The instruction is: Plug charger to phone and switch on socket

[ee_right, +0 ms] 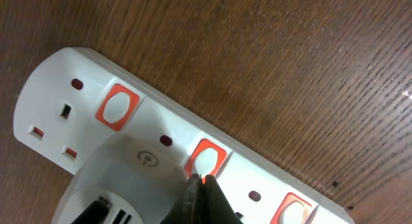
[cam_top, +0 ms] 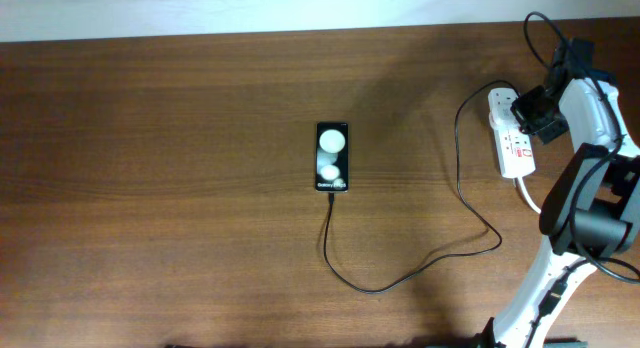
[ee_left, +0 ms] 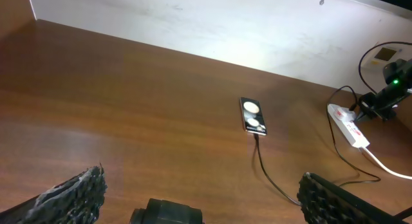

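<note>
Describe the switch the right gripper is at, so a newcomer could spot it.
The white power strip lies at the table's right end. Of three orange-rimmed switches in the right wrist view, it is the middle switch, beside the white plug, the only one the right gripper touches.

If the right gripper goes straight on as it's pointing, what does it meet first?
The right gripper would likely meet the middle red switch on the socket, beside the white plug; its shut tips look nearly on it.

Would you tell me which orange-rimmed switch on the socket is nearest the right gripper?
The middle switch, beside the white plug: the right gripper tip sits at its lower edge; the outer two stand clear.
</note>
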Controlling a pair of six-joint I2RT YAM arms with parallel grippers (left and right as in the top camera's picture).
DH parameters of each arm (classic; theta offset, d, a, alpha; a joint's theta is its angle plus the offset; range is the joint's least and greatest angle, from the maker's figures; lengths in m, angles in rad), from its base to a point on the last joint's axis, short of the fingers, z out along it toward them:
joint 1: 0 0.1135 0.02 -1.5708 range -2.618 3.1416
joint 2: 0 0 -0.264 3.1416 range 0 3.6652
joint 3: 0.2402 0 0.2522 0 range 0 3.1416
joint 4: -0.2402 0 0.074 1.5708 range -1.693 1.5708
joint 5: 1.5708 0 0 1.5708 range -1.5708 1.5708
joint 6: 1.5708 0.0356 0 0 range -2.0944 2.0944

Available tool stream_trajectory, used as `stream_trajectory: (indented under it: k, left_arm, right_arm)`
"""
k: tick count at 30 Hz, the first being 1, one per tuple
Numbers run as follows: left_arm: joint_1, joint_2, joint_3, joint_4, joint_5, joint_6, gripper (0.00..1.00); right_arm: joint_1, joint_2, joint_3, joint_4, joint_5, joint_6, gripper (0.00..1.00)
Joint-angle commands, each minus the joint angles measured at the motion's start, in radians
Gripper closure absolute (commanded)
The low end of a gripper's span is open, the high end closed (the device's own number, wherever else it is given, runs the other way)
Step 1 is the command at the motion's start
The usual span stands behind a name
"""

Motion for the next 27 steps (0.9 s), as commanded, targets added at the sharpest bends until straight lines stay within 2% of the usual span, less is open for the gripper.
stream_trajectory:
  k: [1,13,21,27]
  left_arm:
    - [-0.003,-0.014,0.001,0.002,-0.007,0.012,0.01]
    - [-0.003,-0.014,0.001,0.002,-0.007,0.011,0.01]
    - [-0.003,-0.014,0.001,0.002,-0.007,0.012,0.01]
    - [-0.003,-0.014,0.001,0.002,-0.007,0.012,0.01]
  right_arm:
    - [-0.003,0.043,0.022,0.006,-0.032,0.010,0.96]
    - [-0.005,0.099,0.021,-0.031,-0.083,-0.029,0.96]
    - [-0.065,0.097,0.217,-0.181,-0.064,-0.029,0.96]
    - [-0.079,0.100,0.229,-0.190,-0.090,-0.047,0.96]
